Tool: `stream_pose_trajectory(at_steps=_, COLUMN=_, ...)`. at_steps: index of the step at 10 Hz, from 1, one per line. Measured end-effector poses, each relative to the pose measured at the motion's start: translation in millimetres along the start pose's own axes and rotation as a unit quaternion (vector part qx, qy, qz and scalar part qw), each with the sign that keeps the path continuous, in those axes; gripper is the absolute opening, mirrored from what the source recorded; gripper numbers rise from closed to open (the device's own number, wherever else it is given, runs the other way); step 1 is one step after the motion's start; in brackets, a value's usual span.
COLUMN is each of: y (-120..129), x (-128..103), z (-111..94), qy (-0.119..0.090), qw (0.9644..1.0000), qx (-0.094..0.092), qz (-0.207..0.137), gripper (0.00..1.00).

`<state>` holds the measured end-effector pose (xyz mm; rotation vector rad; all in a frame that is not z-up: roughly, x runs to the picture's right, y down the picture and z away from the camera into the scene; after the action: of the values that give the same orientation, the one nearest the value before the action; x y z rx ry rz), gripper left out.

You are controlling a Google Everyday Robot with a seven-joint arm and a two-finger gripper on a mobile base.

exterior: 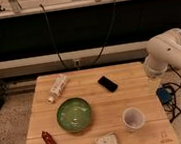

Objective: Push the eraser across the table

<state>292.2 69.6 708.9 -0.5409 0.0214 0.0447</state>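
Observation:
The eraser (107, 83) is a small flat black block lying at an angle on the far right part of the light wooden table (138, 97). A white arm segment (168, 54) hangs over the table's right edge, to the right of the eraser and apart from it. The gripper itself is in view at the rounded end of this arm, seen from above.
A white tube-like bottle (57, 88) lies at the far left. A green bowl (74, 114) sits left of centre, a white cup (133, 118) at front right, a whitish speckled block (107, 142) at the front, a red object (50, 141) at front left. A blue box with cables (164, 96) lies right of the table.

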Motion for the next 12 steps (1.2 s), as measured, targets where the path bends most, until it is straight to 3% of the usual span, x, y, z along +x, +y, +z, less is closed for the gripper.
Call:
stream_pose_trajectory(at_steps=4, y=-35, x=-13, z=8, qy=-0.008, qw=0.9999, qx=0.010, qz=-0.008, gripper=0.80)
stream_pose_trajectory(at_steps=12, y=-72, x=-24, z=20, qy=-0.013, qw=0.9996, qx=0.018, qz=-0.019, gripper=0.80)
